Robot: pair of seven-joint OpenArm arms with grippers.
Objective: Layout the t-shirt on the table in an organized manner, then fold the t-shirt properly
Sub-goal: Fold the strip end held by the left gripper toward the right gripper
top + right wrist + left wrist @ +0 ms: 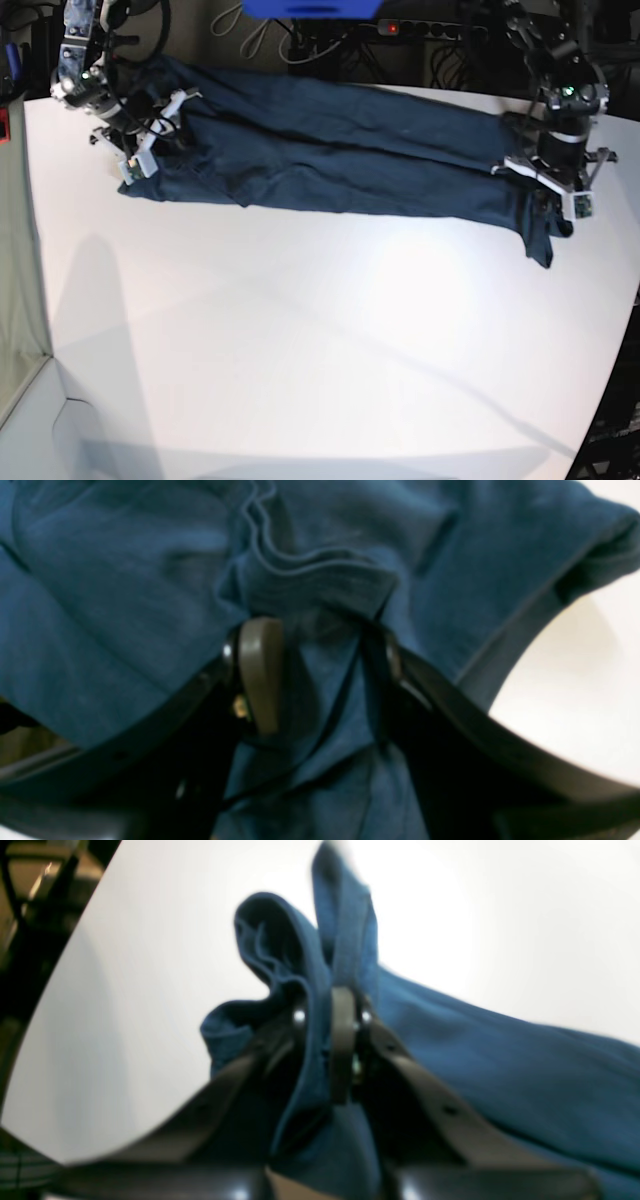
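Note:
The dark navy t-shirt [330,160] lies stretched in a long band across the far side of the white table [300,350]. At the band's right end in the base view, my left gripper [550,195] is shut on a bunch of cloth. The left wrist view shows its fingers [345,1010] pinched tight on a fold of the t-shirt [500,1055], with a hem standing up past them. My right gripper [140,150] is part open over the band's left end. In the right wrist view its jaws [320,670] stand apart, above loose folds of t-shirt [125,580].
Cables and a power strip [400,25] lie just beyond the table's far edge, under a blue object [310,8]. The table's curved edge [620,340] runs down the right side. A grey-green panel [15,250] borders the left.

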